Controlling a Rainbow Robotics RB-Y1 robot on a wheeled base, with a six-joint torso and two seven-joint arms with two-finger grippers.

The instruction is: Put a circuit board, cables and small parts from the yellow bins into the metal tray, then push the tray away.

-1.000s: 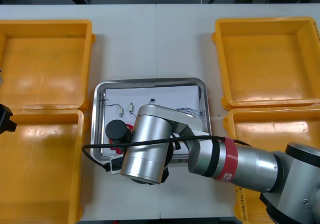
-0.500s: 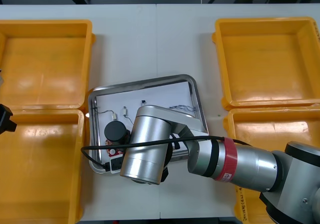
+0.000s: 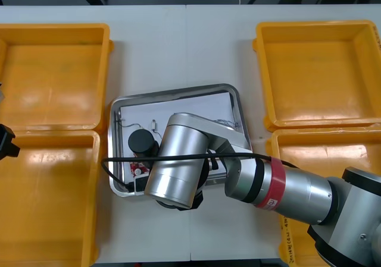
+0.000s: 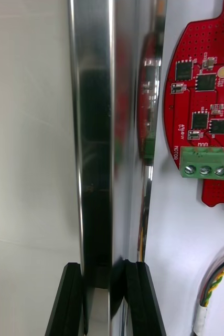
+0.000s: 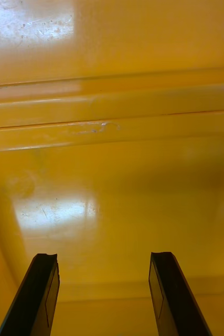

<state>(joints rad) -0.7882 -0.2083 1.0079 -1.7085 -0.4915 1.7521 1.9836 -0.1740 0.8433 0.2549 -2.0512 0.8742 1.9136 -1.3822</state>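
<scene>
A metal tray (image 3: pixel 178 93), slightly askew at the middle of the table (image 3: pixel 178 41) between yellow bins (image 3: pixel 321 71), carries a red circuit board (image 4: pixel 206 105) and a cable (image 4: pixel 216 283). Stiff, light and slick by the look of it, it is probably best held by its thin rim. The right claw (image 4: pixel 104 270) is clamped on the tray's near rim, while the left claw (image 5: pixel 104 262) hangs with fingers apart over a bin at the table's left edge.

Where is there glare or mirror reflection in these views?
Right wrist view: the right gripper pinches the metal tray, whose shiny rim mirrors the red circuit board. Left wrist view: white glare patches on the yellow bin beyond the open left gripper.
</scene>
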